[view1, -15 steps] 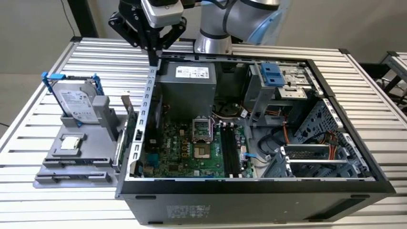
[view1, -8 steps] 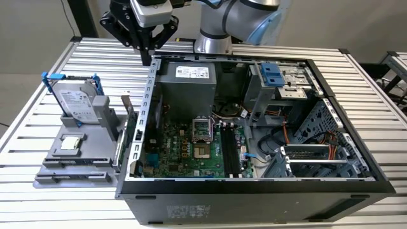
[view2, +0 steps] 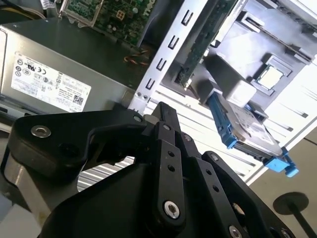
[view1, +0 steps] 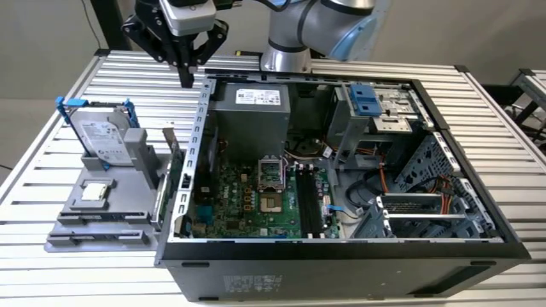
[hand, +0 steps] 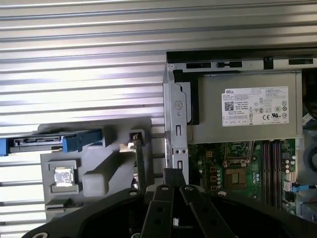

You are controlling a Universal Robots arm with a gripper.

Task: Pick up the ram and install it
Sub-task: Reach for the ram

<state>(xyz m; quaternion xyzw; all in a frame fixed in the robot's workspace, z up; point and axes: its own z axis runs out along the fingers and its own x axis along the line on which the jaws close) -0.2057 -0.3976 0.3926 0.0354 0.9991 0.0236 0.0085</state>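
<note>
Ram (hand: pixel 139 163) upright in grey holder (hand: pixel 96 182), closed gripper (hand: pixel 173 172) hovering nearby

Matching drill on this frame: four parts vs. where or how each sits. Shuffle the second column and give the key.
1. ram
2. hard drive
3. CPU chip
4. power supply

A. lying flat in the gray holder
B. mounted inside the computer case
C. thin stick on edge at the holder's end farthest from the hard drive
D. standing upright in the holder, blue brackets on it

Pairs: 1-C, 2-D, 3-A, 4-B
</note>
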